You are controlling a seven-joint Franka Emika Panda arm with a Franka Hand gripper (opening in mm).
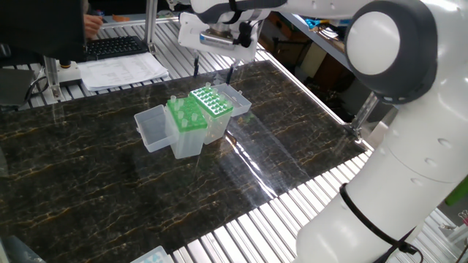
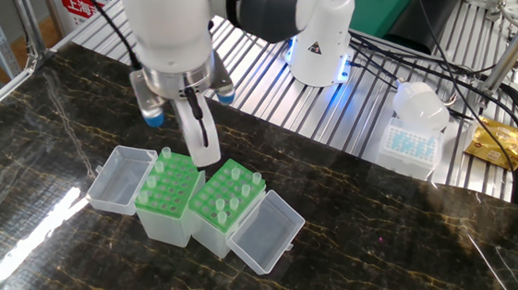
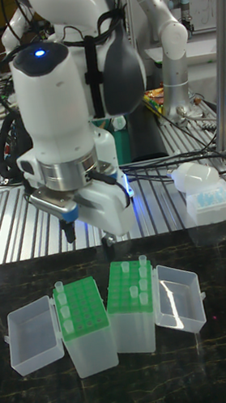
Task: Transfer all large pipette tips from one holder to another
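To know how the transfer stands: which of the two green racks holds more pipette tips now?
The rack toward the blue-tip box holds more: about seven tips. The other rack shows only a few, along one edge.

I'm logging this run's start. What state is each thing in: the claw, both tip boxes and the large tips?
Claw: open, nothing seen in it, above the boxes.
Left-hand box in the tall view: lid swung open.
Its large pipette tips: upright, along one edge.
Right-hand box: lid swung open.
Its tips: upright, scattered over the rack.
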